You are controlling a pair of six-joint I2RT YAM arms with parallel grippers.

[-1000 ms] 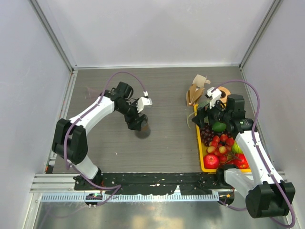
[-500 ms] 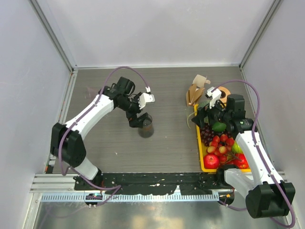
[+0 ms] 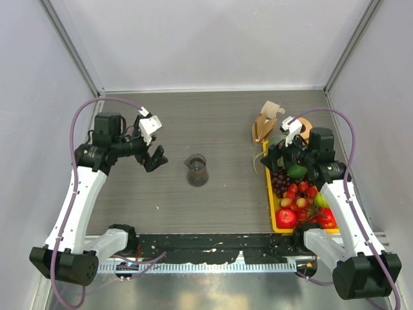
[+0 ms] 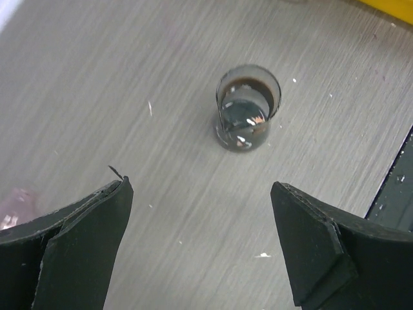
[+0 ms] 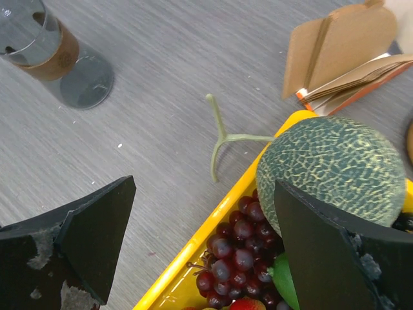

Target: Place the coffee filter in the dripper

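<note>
Two claws, both empty.

Left claw (image 4: 200, 188): fingers spread wide, only bare table (image 4: 97, 77) between them. Straight ahead of it and well apart stands one dripper (image 4: 247, 106), clear glass, upright, dark in the middle.

Right claw (image 5: 204, 187): also spread wide, hanging over the rim of one yellow tray (image 5: 187, 258). The lower part of each finger is cut off by the picture edge.
- Between its fingers: one bunch of dark grapes (image 5: 235, 248), the berries too many to count.
- By its right finger: one netted melon (image 5: 329, 171), partly covered by that finger.
- Just ahead, on the table: one green stem (image 5: 218, 139), running to the melon.
- Ahead and to its right: one coffee filter (image 5: 342, 45), a tan sheet with a seam, resting against one stack of filters (image 5: 368, 72). The number of sheets in the stack cannot be made out.
- Ahead and to its left: the same dripper, brown collar showing, its top cut off.

The red fruit heaped further along the tray is too jumbled to count.
</note>
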